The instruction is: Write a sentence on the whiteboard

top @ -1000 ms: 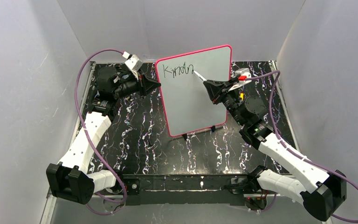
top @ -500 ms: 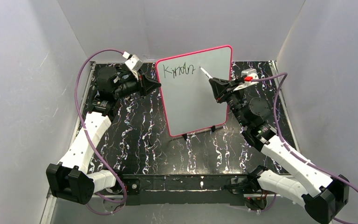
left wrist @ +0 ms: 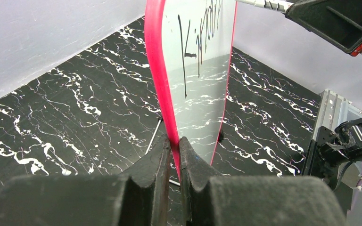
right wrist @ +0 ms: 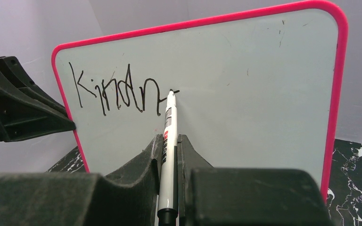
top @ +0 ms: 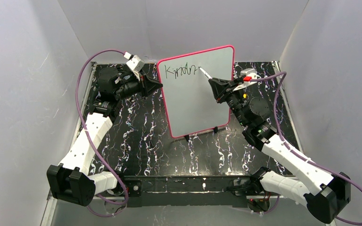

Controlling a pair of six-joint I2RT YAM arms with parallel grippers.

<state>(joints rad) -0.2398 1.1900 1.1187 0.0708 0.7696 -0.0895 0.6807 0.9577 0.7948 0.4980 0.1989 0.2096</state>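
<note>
The whiteboard [top: 199, 92] stands upright on small black feet at the table's middle back; it also shows in the right wrist view [right wrist: 245, 94] and edge-on in the left wrist view [left wrist: 202, 94]. The sentence [top: 180, 71] reads "Kindn" plus a short dash at the top left, also seen in the right wrist view [right wrist: 118, 94]. My left gripper [top: 158, 84] is shut on the board's pink left frame [left wrist: 160, 84]. My right gripper [top: 213, 84] is shut on a white marker [right wrist: 168, 141], its tip touching the board just right of the last letter.
The table top is black marble-patterned [top: 141, 141], enclosed by grey walls. A thin metal support rod [left wrist: 153, 136] lies behind the board. Purple cables [top: 82, 75] loop from both arms.
My right gripper pulled back to the right, then returned leftwards to the board, and a short stroke now follows the last letter. The left gripper has not moved.
</note>
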